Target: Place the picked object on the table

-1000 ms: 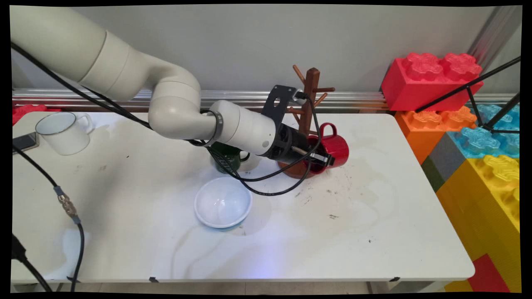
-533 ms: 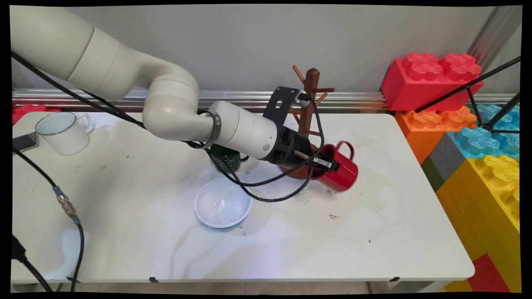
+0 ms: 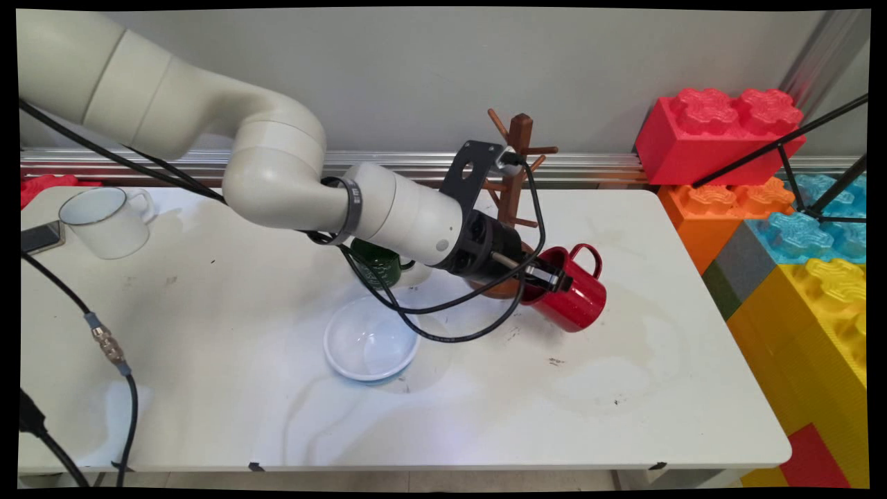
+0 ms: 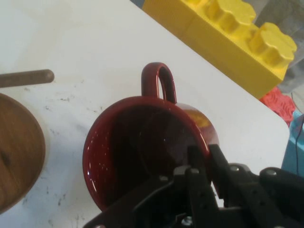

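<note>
Since the earlier frames the red mug (image 3: 572, 294) has been carried from beside the wooden mug tree (image 3: 514, 181) out to the right and slightly nearer the camera, tilting further, with its handle now pointing up and to the right.

Nearest the camera on the white worktop (image 3: 624, 416), a pale blue bowl (image 3: 371, 339) sits upright, left of and apart from the mug. The hand (image 3: 552, 279) is clamped on the mug's rim: in the hand view one finger (image 4: 195, 166) lies inside the mug (image 4: 142, 147) and the other outside the wall, the two nearly closed with only the rim between them. The mug is tilted, mouth toward the arm, just right of the tree's round base (image 4: 19, 152); whether its lower edge touches the worktop cannot be told.

Behind the arm's cables (image 3: 443, 312) stands a dark green mug (image 3: 378, 267), partly hidden; pale marks on its side cannot be read. Farther left, a white mug (image 3: 107, 220) stands beside a phone (image 3: 41, 237) at the worktop's edge. Large toy building blocks (image 3: 818, 291) in red, orange, blue and yellow are stacked right of the worktop. No lettering is legible in either view.
</note>
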Action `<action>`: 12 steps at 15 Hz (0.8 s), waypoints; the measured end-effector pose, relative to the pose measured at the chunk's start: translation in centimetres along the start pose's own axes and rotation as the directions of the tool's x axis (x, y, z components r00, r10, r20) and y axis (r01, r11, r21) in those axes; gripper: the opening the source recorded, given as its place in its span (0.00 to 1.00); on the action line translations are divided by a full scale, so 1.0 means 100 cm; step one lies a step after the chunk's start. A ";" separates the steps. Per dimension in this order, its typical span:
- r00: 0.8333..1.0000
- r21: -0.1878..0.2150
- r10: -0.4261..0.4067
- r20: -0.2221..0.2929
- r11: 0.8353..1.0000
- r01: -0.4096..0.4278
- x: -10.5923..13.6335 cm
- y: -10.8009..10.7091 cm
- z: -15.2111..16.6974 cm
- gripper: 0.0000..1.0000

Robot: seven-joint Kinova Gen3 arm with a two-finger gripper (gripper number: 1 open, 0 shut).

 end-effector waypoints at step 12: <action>0.978 0.098 0.171 0.119 0.978 -0.183 0.027 0.019 -0.029 0.00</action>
